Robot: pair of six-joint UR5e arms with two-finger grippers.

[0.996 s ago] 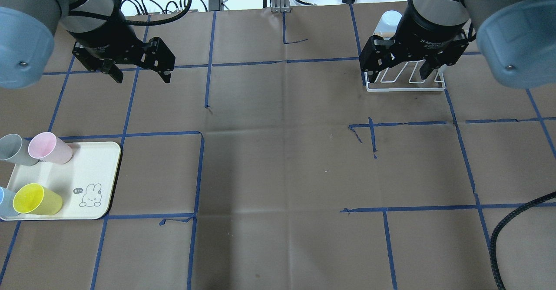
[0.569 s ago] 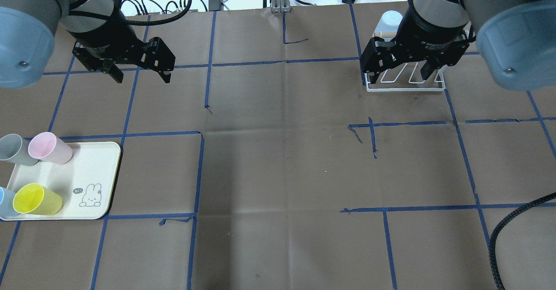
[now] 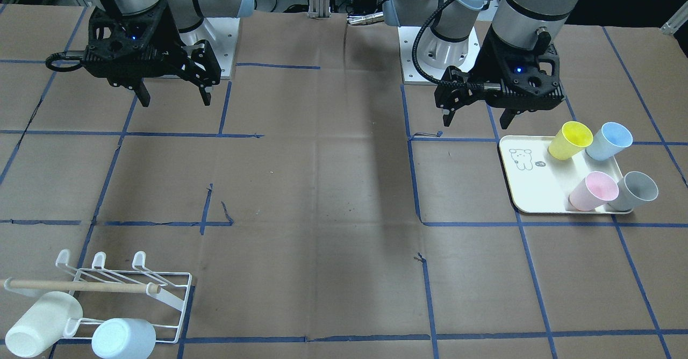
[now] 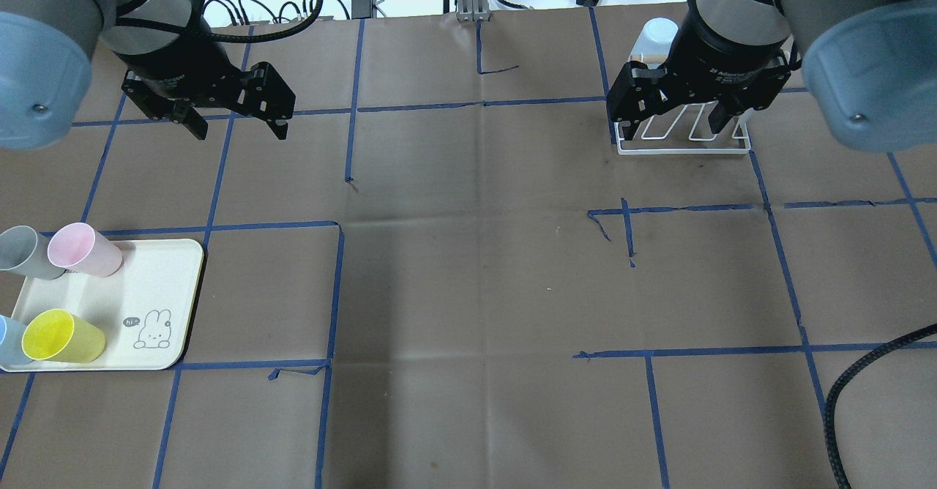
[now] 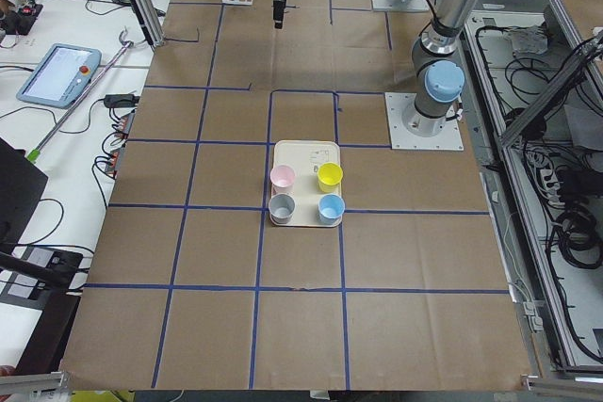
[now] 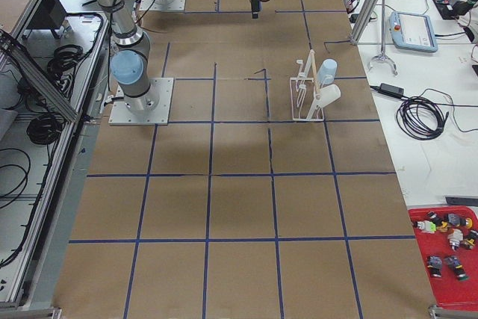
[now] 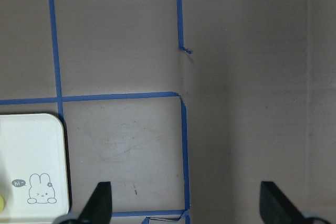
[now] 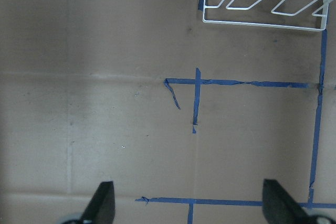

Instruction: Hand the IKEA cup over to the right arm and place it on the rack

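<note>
Several plastic cups stand on a cream tray (image 4: 146,277) at the near left: yellow (image 4: 62,335), pink (image 4: 84,249), grey (image 4: 25,252) and blue (image 4: 7,339). My left gripper (image 4: 240,135) is open and empty, hovering to the right of the tray. My right gripper (image 4: 673,130) is open and empty, hovering above bare table on the near side of the white wire rack (image 4: 684,151) at the far right. In the front-facing view the rack (image 3: 134,284) holds a white cup (image 3: 40,324) and a pale blue cup (image 3: 123,338) under its wooden dowel. The tray corner (image 7: 26,150) shows in the left wrist view, the rack's prongs (image 8: 262,9) in the right wrist view.
Brown paper with a blue tape grid covers the table. Cables and boxes lie past the far edge. A braided black hose (image 4: 849,386) curves in at the near right. The arms' base plates (image 3: 226,42) sit on the robot's side.
My right gripper has stayed in place. The left gripper, the cups and the tray have not moved.
</note>
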